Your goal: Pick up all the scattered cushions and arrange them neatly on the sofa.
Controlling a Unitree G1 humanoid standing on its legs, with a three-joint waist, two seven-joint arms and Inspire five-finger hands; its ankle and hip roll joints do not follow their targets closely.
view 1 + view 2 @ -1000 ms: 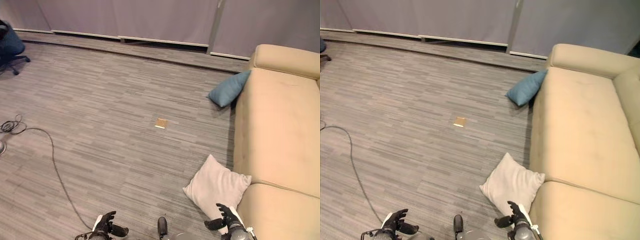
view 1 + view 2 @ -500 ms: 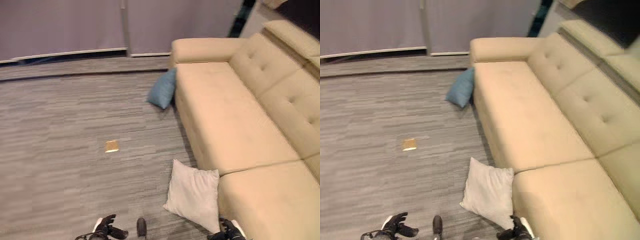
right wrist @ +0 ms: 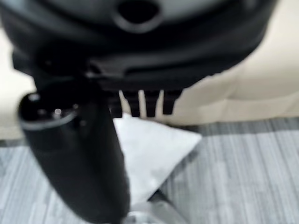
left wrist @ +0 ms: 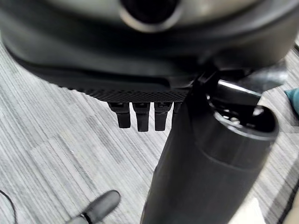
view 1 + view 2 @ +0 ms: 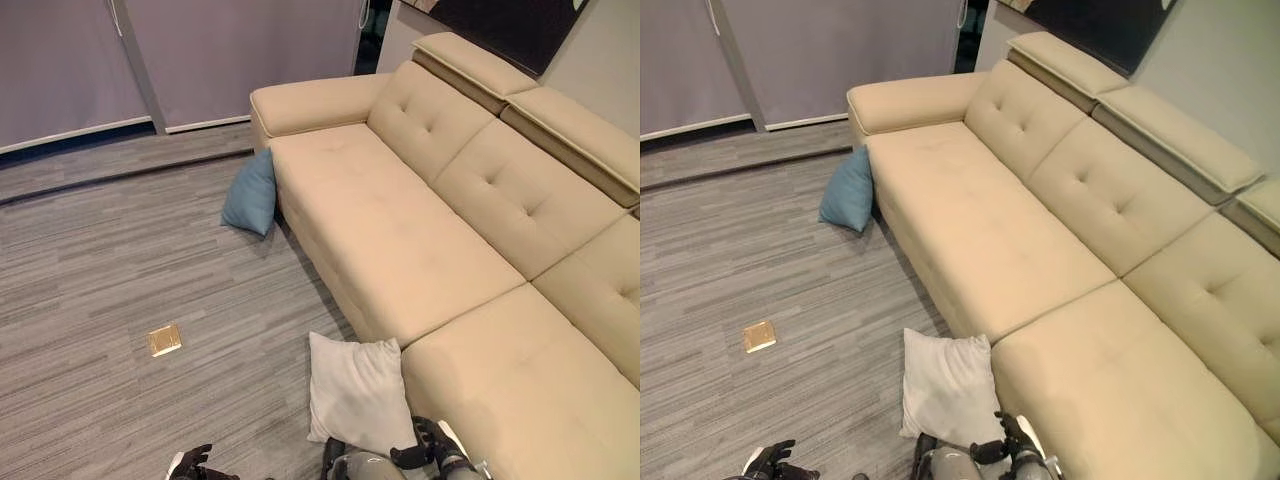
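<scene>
A white cushion (image 5: 355, 392) lies on the grey carpet, propped against the front of the beige sofa (image 5: 400, 230). A blue cushion (image 5: 252, 193) leans on the sofa's front further off, near the armrest. My right hand (image 5: 432, 455) hangs low just beside the white cushion's near corner, fingers relaxed and holding nothing. In the right wrist view the white cushion (image 3: 154, 149) shows past the straight fingers (image 3: 140, 105), apart from them. My left hand (image 5: 190, 464) hangs over bare carpet at the near edge, open and empty.
A small brass floor plate (image 5: 164, 340) is set in the carpet left of the white cushion. Grey curtain panels (image 5: 60, 60) close off the far side. The sofa's seats (image 5: 1110, 390) are bare.
The camera has swung to the right, so more of the sofa now shows and the cushions sit further left. The cushions have not moved. Both hands stay low and empty.
</scene>
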